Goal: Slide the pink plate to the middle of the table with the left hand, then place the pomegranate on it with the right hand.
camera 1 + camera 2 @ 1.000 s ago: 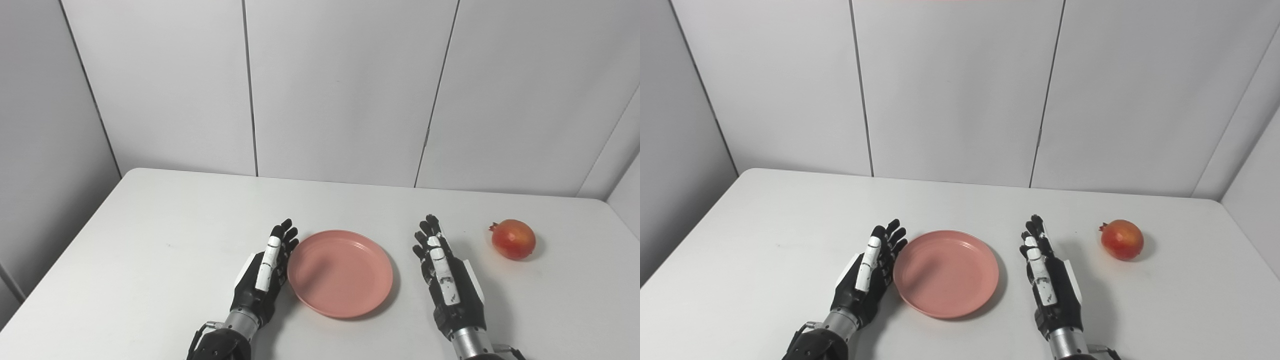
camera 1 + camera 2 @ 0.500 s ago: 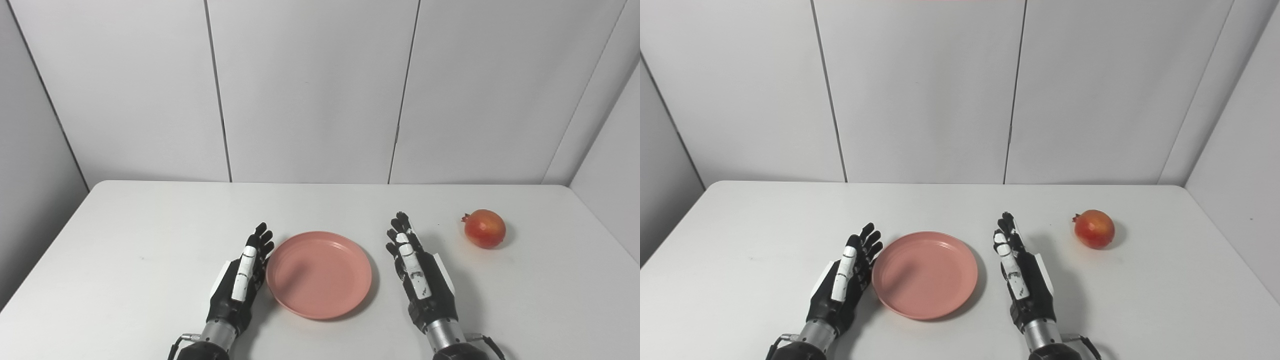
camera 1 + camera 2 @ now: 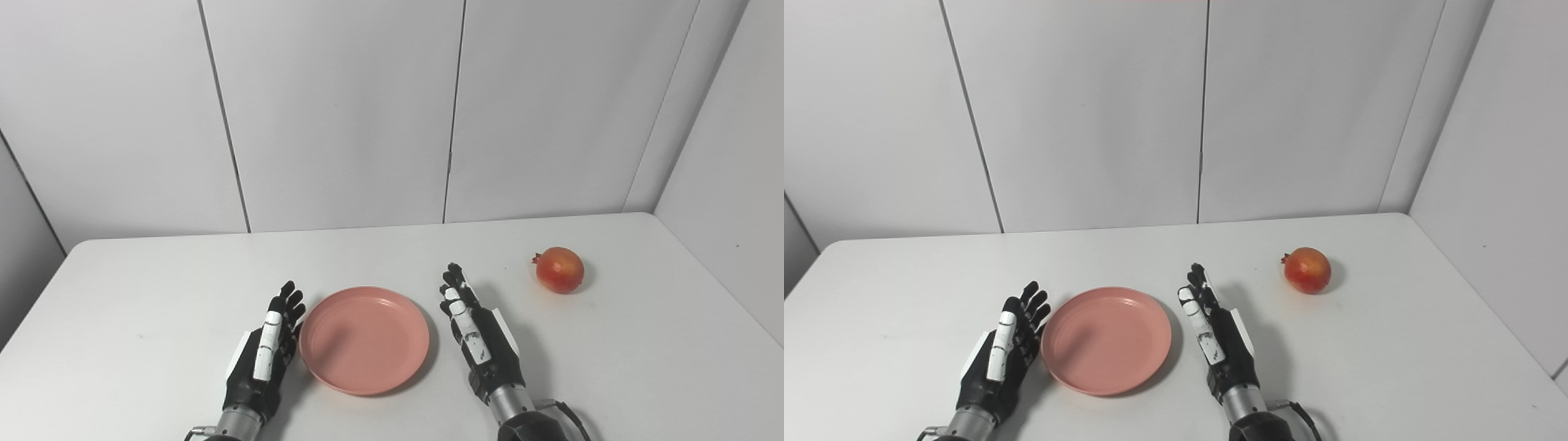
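1. On the white tabletop (image 3: 153, 288), our left hand (image 3: 263, 358) rests open beside the pink plate (image 3: 364, 340), right hand (image 3: 481, 343) open opposite
2. We judge the plate light, stiff, slippery: push its rim
3. Far right, the pomegranate (image 3: 559, 269) looks firm, rollable: cup it from above
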`<action>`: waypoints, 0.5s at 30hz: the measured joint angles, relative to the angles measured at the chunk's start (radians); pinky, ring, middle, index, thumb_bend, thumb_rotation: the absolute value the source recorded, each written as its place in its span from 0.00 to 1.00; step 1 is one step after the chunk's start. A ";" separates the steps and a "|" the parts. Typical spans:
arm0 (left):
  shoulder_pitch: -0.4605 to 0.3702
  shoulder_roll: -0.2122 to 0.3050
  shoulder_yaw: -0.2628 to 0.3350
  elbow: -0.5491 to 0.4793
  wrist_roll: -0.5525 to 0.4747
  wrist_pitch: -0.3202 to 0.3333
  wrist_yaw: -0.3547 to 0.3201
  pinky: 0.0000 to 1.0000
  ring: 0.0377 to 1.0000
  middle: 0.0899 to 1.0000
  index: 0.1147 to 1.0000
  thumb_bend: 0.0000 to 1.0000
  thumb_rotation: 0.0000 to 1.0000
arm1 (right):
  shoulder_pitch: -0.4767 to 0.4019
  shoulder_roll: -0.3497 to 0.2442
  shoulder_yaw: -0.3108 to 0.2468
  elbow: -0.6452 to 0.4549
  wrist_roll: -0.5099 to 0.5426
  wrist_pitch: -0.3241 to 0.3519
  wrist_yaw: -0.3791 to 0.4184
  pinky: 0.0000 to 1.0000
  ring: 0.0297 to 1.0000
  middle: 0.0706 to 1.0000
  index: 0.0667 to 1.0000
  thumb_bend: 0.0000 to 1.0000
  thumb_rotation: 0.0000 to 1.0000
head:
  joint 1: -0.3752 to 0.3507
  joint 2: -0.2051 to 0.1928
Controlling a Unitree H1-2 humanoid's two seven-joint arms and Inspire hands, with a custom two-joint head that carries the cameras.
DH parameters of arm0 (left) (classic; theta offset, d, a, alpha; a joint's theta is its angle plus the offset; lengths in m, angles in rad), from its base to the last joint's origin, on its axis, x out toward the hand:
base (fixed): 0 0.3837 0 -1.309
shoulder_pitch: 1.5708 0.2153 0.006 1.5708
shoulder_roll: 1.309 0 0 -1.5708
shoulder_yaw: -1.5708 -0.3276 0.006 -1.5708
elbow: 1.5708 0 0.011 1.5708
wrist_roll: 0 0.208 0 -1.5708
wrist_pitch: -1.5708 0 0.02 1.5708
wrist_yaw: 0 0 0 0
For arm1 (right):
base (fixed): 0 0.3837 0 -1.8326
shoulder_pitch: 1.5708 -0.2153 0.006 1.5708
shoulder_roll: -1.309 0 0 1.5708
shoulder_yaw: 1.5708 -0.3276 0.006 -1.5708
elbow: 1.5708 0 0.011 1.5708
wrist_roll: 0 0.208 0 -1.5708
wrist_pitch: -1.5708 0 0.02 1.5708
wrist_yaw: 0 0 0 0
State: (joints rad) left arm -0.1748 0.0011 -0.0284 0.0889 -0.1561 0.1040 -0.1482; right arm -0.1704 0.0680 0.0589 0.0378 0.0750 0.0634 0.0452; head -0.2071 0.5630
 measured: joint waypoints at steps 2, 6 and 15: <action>0.000 -0.001 0.001 0.001 0.002 -0.001 0.001 1.00 1.00 1.00 1.00 0.66 1.00 | -0.004 0.000 -0.002 0.001 -0.020 -0.004 -0.012 1.00 1.00 1.00 1.00 0.73 0.85 | 0.008 0.000; 0.000 -0.003 0.005 0.004 0.005 -0.007 0.004 1.00 1.00 1.00 1.00 0.65 1.00 | -0.023 -0.028 -0.004 0.006 -0.080 -0.046 -0.029 1.00 1.00 1.00 1.00 0.67 0.88 | 0.014 0.006; -0.036 -0.004 0.023 0.075 0.006 -0.061 0.014 1.00 1.00 1.00 1.00 0.65 1.00 | -0.079 -0.121 -0.015 -0.045 -0.236 -0.056 -0.062 1.00 1.00 1.00 1.00 0.69 0.88 | 0.025 0.009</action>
State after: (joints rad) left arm -0.2113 -0.0029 -0.0051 0.1635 -0.1503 0.0425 -0.1341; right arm -0.2490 -0.0525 0.0443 -0.0075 -0.1614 0.0071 -0.0171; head -0.1825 0.5722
